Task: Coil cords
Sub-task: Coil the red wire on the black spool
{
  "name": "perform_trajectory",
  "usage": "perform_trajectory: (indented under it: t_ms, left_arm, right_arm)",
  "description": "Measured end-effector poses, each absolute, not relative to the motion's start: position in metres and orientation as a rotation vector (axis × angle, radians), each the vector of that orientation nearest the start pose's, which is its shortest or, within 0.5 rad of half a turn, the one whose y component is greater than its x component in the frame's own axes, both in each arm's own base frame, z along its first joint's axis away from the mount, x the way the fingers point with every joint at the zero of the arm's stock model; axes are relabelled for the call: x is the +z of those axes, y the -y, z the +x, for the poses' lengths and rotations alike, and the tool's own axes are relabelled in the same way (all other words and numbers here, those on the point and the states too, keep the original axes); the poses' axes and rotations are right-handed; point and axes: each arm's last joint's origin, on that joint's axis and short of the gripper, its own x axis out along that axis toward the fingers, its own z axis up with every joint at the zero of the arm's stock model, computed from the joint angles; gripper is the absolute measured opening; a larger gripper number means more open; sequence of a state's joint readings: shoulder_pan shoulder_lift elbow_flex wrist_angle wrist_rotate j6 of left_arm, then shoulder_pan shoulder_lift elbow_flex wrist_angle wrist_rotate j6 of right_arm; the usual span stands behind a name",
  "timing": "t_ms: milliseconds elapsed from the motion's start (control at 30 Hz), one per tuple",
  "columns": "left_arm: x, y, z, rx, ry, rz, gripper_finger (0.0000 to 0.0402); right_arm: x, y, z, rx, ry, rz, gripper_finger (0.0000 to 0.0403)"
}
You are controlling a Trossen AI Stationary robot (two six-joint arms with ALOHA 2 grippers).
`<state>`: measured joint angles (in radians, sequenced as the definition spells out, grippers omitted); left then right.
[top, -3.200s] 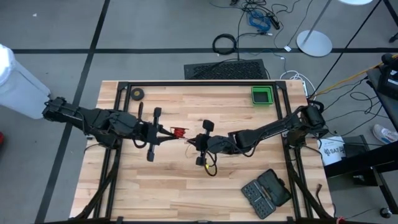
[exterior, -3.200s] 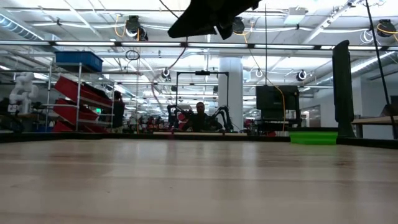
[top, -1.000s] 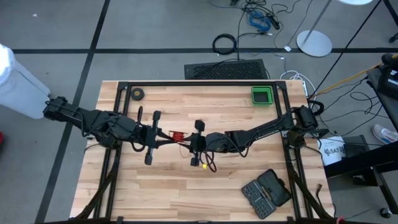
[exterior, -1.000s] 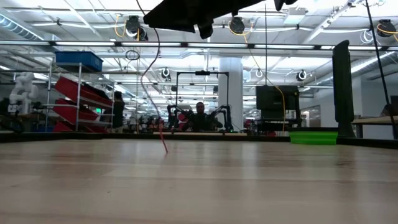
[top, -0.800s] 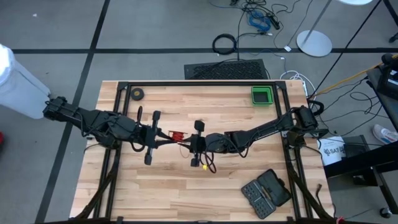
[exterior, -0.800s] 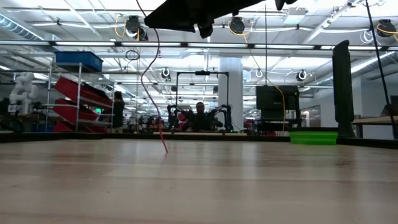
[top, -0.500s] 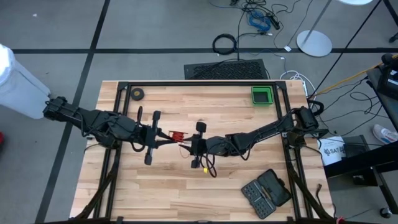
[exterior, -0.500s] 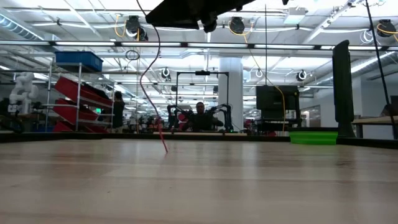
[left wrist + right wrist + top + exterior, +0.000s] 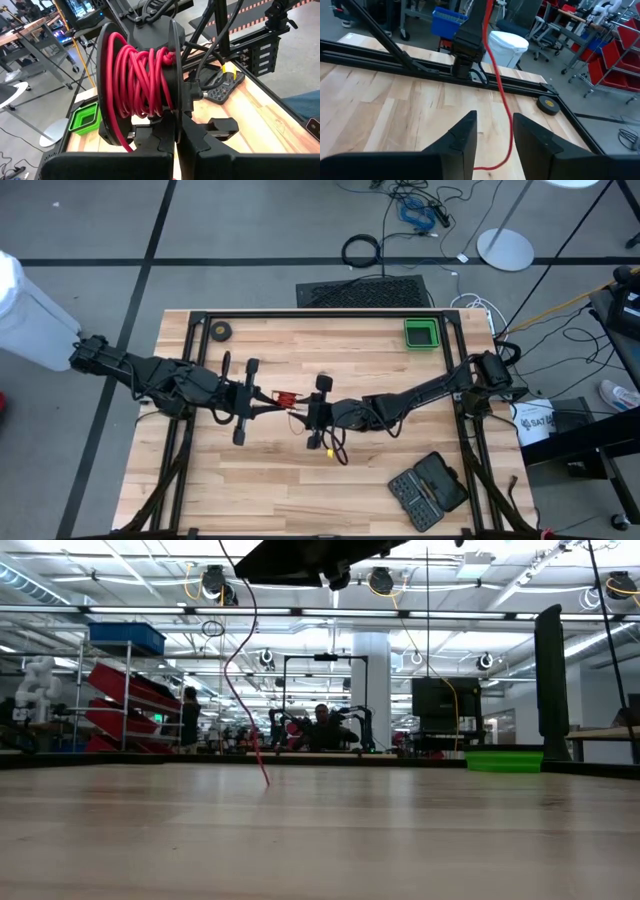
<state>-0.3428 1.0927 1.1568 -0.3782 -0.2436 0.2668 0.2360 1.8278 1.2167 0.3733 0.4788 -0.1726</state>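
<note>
Your left claw (image 9: 175, 145) is clamped on the cords (image 9: 142, 80), a red coil held above mid-table (image 9: 270, 470); your right claw (image 9: 492, 132) stands parted beside the loose red strand

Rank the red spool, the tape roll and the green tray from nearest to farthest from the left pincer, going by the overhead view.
1. Red spool: right at the left pincer, mid-table.
2. Tape roll: far edge, left side.
3. Green tray: far right corner.
</note>
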Motion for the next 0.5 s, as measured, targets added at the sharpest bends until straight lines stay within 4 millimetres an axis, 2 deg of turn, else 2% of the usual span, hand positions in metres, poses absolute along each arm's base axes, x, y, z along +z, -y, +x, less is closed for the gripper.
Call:
perform_trajectory:
  t_ms: [500]
  left_arm:
    - [0.384, 0.0709, 0.2194, -0.138, -0.285, 0.355, 0.0006]
  right_arm:
    - [0.2379, -0.0743, 0.4096, -0.239, -0.265, -0.255, 0.0114]
